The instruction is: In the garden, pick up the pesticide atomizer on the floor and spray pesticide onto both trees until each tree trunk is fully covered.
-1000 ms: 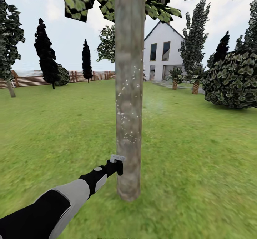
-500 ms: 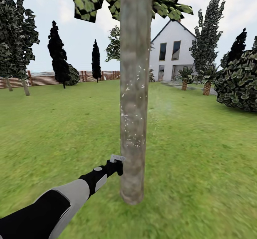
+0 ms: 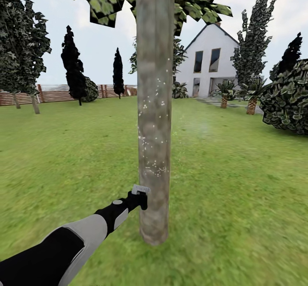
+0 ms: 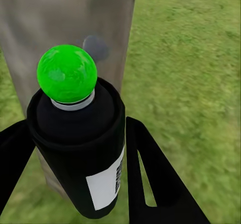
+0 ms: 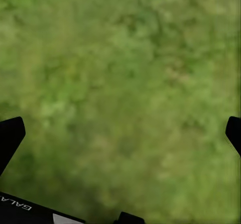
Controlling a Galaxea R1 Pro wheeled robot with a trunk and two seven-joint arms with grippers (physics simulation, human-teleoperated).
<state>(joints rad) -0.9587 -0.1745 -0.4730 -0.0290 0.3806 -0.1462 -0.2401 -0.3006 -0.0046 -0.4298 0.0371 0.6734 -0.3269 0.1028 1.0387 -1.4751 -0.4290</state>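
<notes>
A thick mottled grey-brown tree trunk [image 3: 154,106] rises just ahead in the head view, with white specks scattered over its middle stretch. My left gripper [image 3: 139,199] is held out low beside the trunk's left side, shut on the pesticide atomizer [image 3: 140,189]. In the left wrist view the atomizer [image 4: 75,148] is a dark bottle with a bright green ball on top and a white label. It sits between the two black fingers [image 4: 150,179], with the trunk [image 4: 65,18] close behind it. My right gripper [image 5: 122,133] stands open over bare grass.
Green lawn [image 3: 239,183] spreads all around the trunk. A large leafy shrub [image 3: 286,102] stands at the right and a white house [image 3: 209,63] lies behind. Dark conifers [image 3: 75,70], a slatted wooden fence [image 3: 55,93] and another tree [image 3: 23,42] are far off at the left.
The whole picture has shifted sideways, so the camera has moved. My left arm keeps the same pose, still holding the atomizer beside the trunk.
</notes>
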